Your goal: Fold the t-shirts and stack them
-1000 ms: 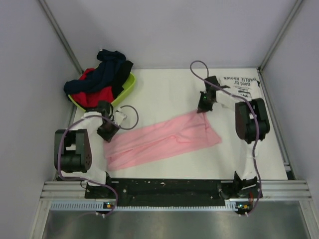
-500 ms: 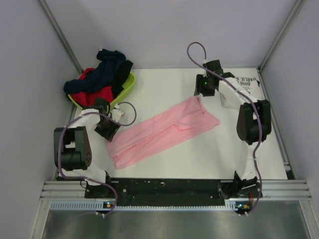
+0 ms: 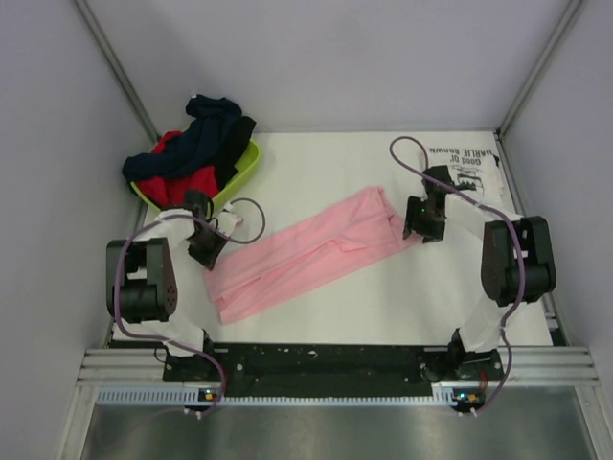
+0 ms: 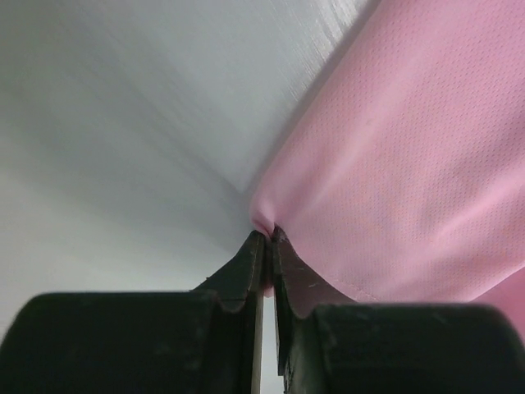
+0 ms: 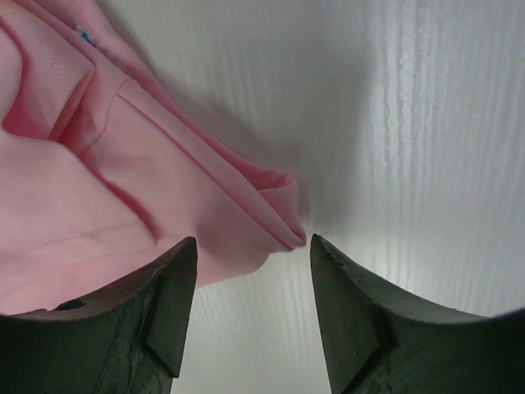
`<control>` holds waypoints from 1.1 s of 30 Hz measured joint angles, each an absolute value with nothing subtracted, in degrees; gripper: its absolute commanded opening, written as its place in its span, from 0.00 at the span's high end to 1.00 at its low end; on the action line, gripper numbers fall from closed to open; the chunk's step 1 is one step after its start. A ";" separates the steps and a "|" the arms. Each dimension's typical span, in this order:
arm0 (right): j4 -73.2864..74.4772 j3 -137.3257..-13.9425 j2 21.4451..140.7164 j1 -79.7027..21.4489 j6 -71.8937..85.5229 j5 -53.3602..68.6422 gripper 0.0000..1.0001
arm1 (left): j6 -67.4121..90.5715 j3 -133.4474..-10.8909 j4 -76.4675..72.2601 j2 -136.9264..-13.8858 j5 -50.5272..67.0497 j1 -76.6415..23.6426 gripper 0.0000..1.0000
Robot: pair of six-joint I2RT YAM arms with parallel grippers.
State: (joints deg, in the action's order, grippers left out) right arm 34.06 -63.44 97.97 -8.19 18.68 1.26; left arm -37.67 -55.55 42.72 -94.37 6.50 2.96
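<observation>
One change: R hand released pink tee.

2 white-and-black arms carry purple cables and black claws.

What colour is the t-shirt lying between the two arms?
Plain light pink t-shirt; the top external view shows it best.

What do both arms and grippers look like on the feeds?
Both the left arm and right arm have black joint housings, white links and a looping purplish cable. The left gripper and right gripper carry matte black, wedge-shaped fingers.
</observation>
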 measured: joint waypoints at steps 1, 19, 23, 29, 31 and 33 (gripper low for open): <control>33.65 -63.37 98.91 -8.16 18.74 1.87 0.58 | -37.71 -55.18 42.44 -94.08 6.61 2.96 0.91; 34.09 -129.36 145.34 -7.40 16.38 13.39 0.49 | -39.24 -44.71 47.00 -82.54 13.89 -24.99 0.44; 36.05 -135.35 148.33 -7.03 14.87 15.11 0.39 | -39.16 -45.43 51.70 -78.08 17.12 -27.16 0.44; 36.95 -121.36 136.05 -6.83 9.28 15.07 0.29 | -40.45 -51.31 55.48 -70.65 16.16 -27.16 0.42; 36.10 -113.01 127.02 -6.96 7.62 15.31 0.29 | -42.28 -52.84 54.78 -70.72 16.05 -27.16 0.42; 32.10 -102.06 114.65 -7.60 4.82 16.86 0.29 | -45.30 -52.82 54.17 -71.11 16.56 -27.16 0.41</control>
